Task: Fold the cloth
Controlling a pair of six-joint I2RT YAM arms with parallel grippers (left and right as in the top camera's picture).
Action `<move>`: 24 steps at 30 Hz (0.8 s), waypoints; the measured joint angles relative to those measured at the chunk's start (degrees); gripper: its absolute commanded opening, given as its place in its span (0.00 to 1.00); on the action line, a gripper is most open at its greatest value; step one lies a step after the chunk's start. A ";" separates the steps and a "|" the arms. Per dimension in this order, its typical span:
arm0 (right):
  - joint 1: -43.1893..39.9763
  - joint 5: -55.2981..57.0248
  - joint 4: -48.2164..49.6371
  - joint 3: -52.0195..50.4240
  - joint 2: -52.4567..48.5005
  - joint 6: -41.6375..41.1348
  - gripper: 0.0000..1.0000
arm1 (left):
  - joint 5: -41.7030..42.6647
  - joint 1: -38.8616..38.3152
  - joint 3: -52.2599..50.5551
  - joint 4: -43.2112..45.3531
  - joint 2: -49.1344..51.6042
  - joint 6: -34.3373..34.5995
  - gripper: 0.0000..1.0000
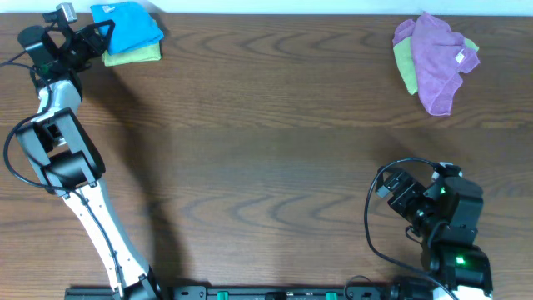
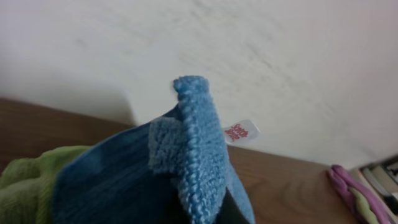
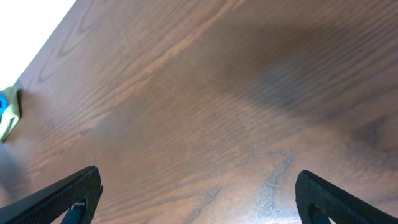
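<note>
The sky-blue cloth (image 1: pixel 127 27) lies bunched at the table's far left corner, on top of a lime-green cloth (image 1: pixel 137 54). My left gripper (image 1: pixel 98 37) is at its left edge and is shut on it. In the left wrist view a fold of the blue cloth (image 2: pixel 196 149) stands up from between the jaws, with a white tag (image 2: pixel 241 132) behind it; the fingers are mostly hidden by the fabric. My right gripper (image 1: pixel 408 193) is open and empty above bare wood near the front right, its fingers spread wide in its wrist view (image 3: pixel 199 199).
A purple cloth (image 1: pixel 437 58) lies over another lime-green cloth (image 1: pixel 406 67) at the far right. The lime-green cloth under the blue one shows in the left wrist view (image 2: pixel 25 180). A white wall runs behind the table's back edge (image 1: pixel 291 12).
</note>
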State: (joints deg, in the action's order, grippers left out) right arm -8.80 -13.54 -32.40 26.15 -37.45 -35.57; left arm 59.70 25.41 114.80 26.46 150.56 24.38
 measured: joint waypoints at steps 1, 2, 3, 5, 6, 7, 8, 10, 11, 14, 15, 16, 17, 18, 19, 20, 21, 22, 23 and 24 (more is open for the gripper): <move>0.00 0.00 0.20 0.00 0.00 -0.02 0.99 | -0.37 0.00 0.00 -0.55 0.00 -0.15 0.80; 0.00 0.00 0.31 0.00 0.00 -0.02 0.99 | -1.05 0.00 0.02 -1.05 0.00 0.11 0.95; 0.00 0.02 0.35 0.00 0.00 -0.09 0.99 | -1.55 0.00 0.02 -1.44 0.00 0.22 0.95; 0.00 0.00 0.37 0.00 0.00 -0.31 0.99 | -2.75 0.00 0.02 -2.32 0.00 0.28 0.96; 0.00 0.00 0.37 0.00 0.00 -0.44 0.99 | -3.48 0.00 0.02 -2.56 0.00 0.48 0.95; 0.00 0.00 0.39 0.00 0.00 -0.48 0.99 | -4.15 0.00 0.02 -2.80 0.00 0.63 0.95; 0.00 0.00 0.39 0.00 0.00 -0.68 0.99 | -5.03 0.02 0.02 -3.41 0.00 0.70 0.95; 0.00 0.00 0.39 0.00 0.00 -0.96 0.99 | -7.02 0.09 0.02 -4.57 0.00 0.79 0.95; 0.00 0.00 0.42 0.00 0.00 -1.14 0.99 | -8.15 0.15 0.04 -5.27 0.00 0.94 0.95; 0.00 -0.09 0.42 0.00 0.00 -1.51 0.99 | -10.93 0.68 0.04 -6.60 0.00 1.22 0.96; 0.00 -0.22 0.39 0.00 0.00 -1.53 0.99 | -11.61 1.03 0.04 -6.64 0.00 1.38 0.95; 0.00 -0.35 0.39 0.00 0.00 -1.55 0.99 | -12.15 1.42 0.04 -6.64 0.00 1.57 0.95; 0.00 -0.46 0.39 0.00 0.00 -1.55 0.99 | -12.37 1.95 0.04 -6.64 0.00 1.84 0.95; 0.00 -0.66 0.39 0.00 0.00 -1.60 0.99 | -12.57 2.64 0.07 -6.67 0.00 2.38 0.95; 0.00 -0.70 0.39 0.00 0.00 -1.68 0.99 | -12.66 3.15 0.09 -6.67 0.00 2.56 0.96; 0.00 -0.83 0.39 0.00 0.00 -1.73 0.99 | -12.57 3.89 0.22 -6.80 0.00 2.84 0.95; 0.00 -0.90 0.39 0.00 0.00 -1.73 0.99 | -12.55 4.37 0.44 -6.82 0.00 2.93 0.96; 0.02 -0.96 0.39 0.00 0.00 -1.73 0.99 | -12.48 4.96 0.83 -6.95 0.00 3.08 0.95; 0.00 -1.05 0.42 0.00 0.00 -1.73 0.99 | -12.22 5.60 1.44 -6.97 0.00 3.37 0.95; 0.00 -1.07 0.39 0.00 0.00 -1.75 0.99 | -12.04 6.01 2.03 -6.95 0.00 3.74 0.95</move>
State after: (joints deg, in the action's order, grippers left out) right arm -8.80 -14.61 -32.01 26.15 -37.45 -37.32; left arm 47.66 31.42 116.84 19.51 150.56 28.12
